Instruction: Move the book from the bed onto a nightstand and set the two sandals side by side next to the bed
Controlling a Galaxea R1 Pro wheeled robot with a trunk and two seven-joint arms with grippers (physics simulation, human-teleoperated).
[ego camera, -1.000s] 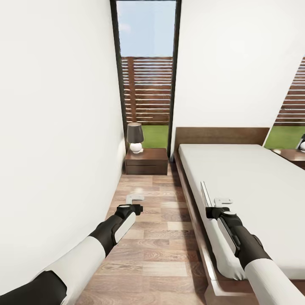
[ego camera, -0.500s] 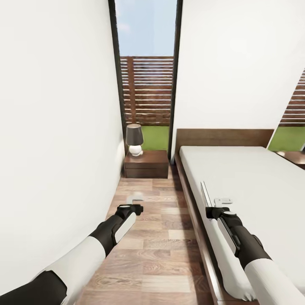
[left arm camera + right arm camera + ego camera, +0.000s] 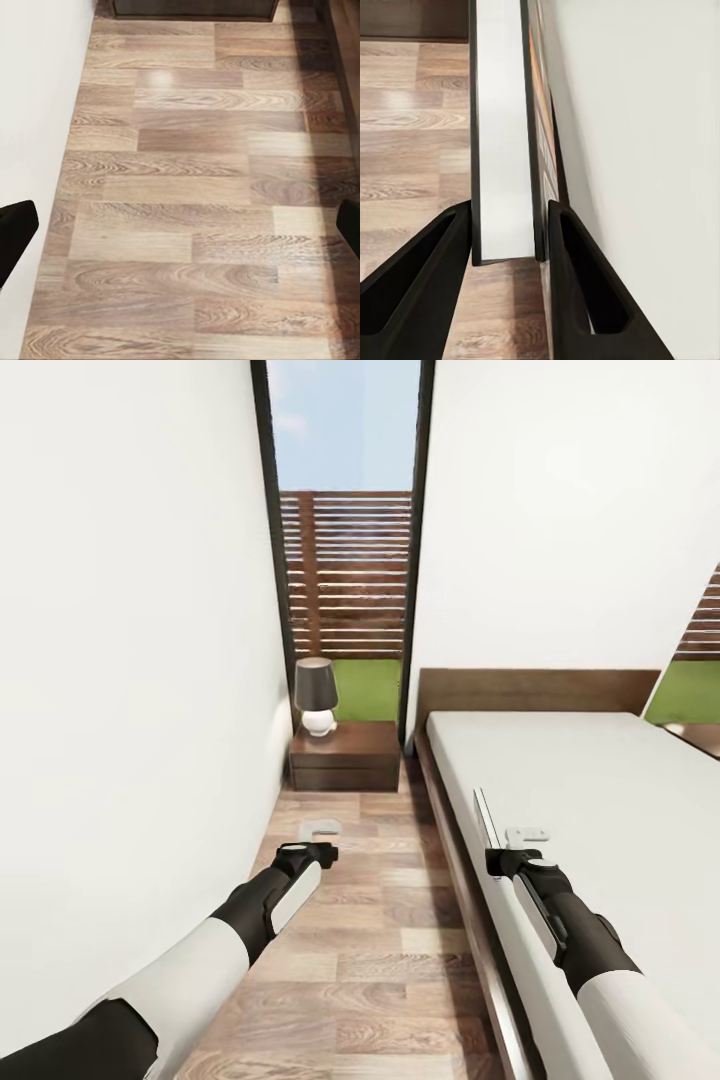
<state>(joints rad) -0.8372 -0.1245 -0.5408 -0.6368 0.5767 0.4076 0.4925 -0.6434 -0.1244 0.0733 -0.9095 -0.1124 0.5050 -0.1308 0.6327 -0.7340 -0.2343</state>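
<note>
Gripping the book (image 3: 502,135) edge-on in my right gripper (image 3: 510,247) (left gripper (image 3: 322,827) splayed), nightstand (image 3: 345,756) at 12 o'clock.

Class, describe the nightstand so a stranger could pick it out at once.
Follow the tall window down to the floor; there, between the white wall and the bed, stands the nightstand. It is a low, dark brown cabinet, and it carries a lamp with a dark shade and white base.

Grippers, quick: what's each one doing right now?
Left gripper: open, holding nothing.
Right gripper: shut on the book.
</note>
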